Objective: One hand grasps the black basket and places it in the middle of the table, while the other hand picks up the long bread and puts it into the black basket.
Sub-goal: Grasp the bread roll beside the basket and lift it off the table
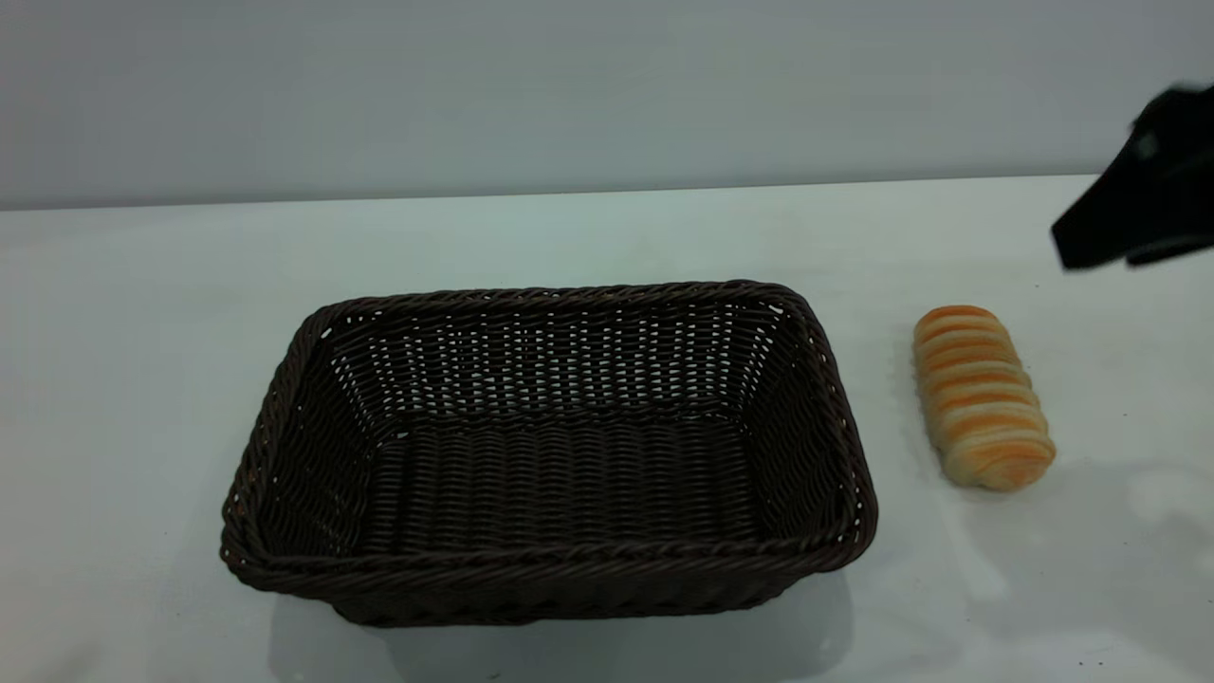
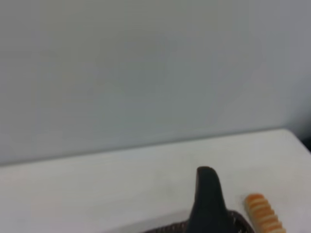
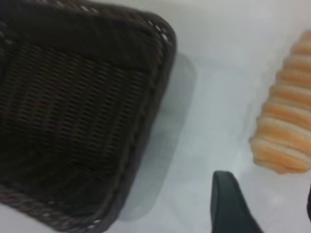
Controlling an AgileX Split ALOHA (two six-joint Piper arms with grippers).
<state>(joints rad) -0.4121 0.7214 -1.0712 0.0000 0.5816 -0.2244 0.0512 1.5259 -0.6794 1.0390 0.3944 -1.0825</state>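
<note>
- While the black basket (image 1: 550, 455) sat upright on the table (image 1: 142, 332) near its middle, the right gripper (image 1: 1133, 204) hung in the air at the table's right edge, above and beyond the long bread (image 1: 982, 408), touching nothing.
- Its dark body slanted downward toward the table; from the exterior view I could not tell whether its fingers were apart or together.
- The long bread lay on the table just to the right of the basket, apart from its rim, with its length running from front to back.
- The right wrist view looked down on the basket's corner (image 3: 160, 39) and one end of the bread (image 3: 286, 126), with bare table (image 3: 214, 97) between them; a single black finger (image 3: 231, 206) showed, clear of both.
- The left wrist view showed what the exterior view did not: one finger of the left gripper (image 2: 208, 204) raised above the basket's rim (image 2: 238, 221), with the bread (image 2: 265, 217) beyond. Its jaws were open.
</note>
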